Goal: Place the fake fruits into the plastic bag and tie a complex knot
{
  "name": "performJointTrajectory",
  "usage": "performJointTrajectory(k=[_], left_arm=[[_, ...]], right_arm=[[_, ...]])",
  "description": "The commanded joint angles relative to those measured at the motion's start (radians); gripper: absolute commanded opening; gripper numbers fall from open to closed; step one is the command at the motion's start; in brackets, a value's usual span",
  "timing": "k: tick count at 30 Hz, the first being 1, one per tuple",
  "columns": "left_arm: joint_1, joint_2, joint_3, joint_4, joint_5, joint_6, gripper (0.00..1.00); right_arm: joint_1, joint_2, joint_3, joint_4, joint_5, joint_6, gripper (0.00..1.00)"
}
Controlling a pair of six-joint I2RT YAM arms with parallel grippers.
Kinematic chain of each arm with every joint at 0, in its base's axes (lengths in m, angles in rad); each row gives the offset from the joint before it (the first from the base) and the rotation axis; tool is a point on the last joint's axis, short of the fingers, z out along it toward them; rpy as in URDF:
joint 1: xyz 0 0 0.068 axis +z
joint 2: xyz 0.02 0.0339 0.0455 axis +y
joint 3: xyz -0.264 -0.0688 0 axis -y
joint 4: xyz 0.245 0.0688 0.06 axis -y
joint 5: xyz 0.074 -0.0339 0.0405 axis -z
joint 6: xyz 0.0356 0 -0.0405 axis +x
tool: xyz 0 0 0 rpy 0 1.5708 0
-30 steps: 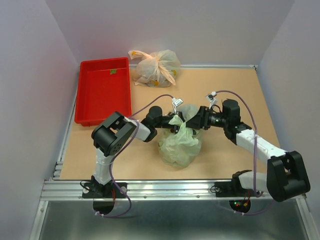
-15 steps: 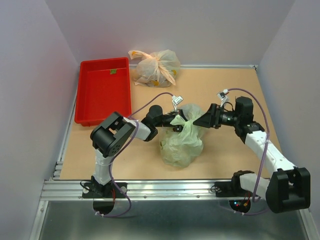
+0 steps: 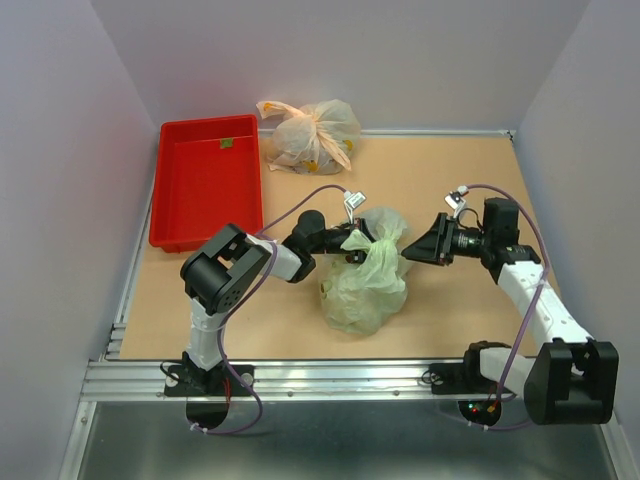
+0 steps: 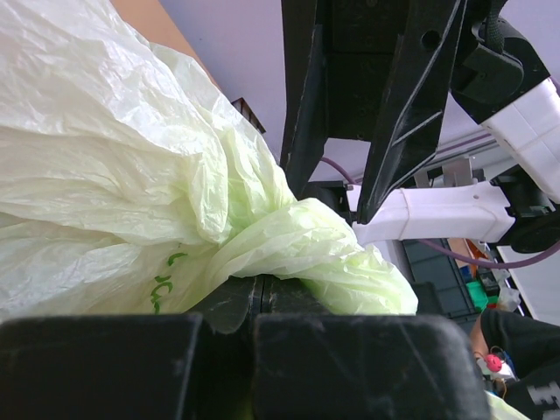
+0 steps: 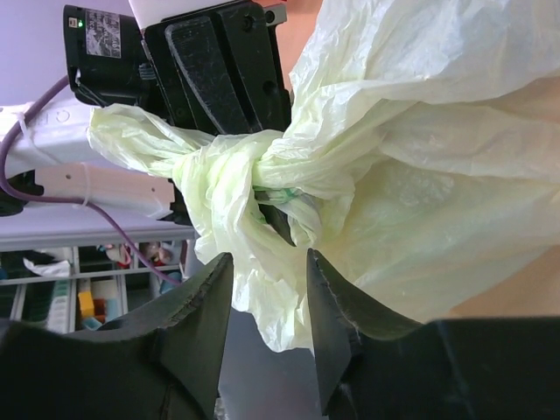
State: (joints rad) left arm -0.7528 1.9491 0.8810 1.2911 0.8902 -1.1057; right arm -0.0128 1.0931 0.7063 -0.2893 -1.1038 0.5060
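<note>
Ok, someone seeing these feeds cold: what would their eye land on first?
The pale-green plastic bag mid-table, its handles tied into a knot, with the left pincer shut on the bag material beside that knot. Facing it from the right, the right pincer stands with jaws parted. Behind, a red tray sits far left, next to a knotted orange bag at the back edge.

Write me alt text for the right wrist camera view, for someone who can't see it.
A pale-green plastic bag fills the right side, its handles tied in a knot with tails sticking out. The left pincer sits black behind the knot; the right pincer stands open in the foreground, holding nothing.
</note>
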Motion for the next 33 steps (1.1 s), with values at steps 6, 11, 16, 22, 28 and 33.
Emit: performJointTrajectory(k=[6,11,16,22,28,33], left_arm=[[-0.003,-0.049,0.030,0.231,0.007,0.006,0.00],[-0.003,-0.045,0.033,0.231,0.010,0.007,0.00],[-0.006,-0.039,0.041,0.228,0.010,0.013,0.00],[-0.010,-0.035,0.045,0.226,0.010,0.015,0.00],[-0.016,-0.030,0.050,0.229,0.015,0.015,0.00],[-0.019,-0.026,0.056,0.234,0.018,0.013,0.00]], right_arm=[[-0.006,0.062,0.024,-0.008,0.035,0.017,0.42],[-0.003,0.080,0.030,0.001,0.047,0.011,0.41],[0.011,0.080,0.024,0.021,0.047,0.017,0.41],[0.050,0.079,0.012,0.036,0.050,0.023,0.41],[0.063,0.087,0.009,0.081,0.050,0.052,0.40],[0.077,0.091,0.007,0.117,0.045,0.080,0.36]])
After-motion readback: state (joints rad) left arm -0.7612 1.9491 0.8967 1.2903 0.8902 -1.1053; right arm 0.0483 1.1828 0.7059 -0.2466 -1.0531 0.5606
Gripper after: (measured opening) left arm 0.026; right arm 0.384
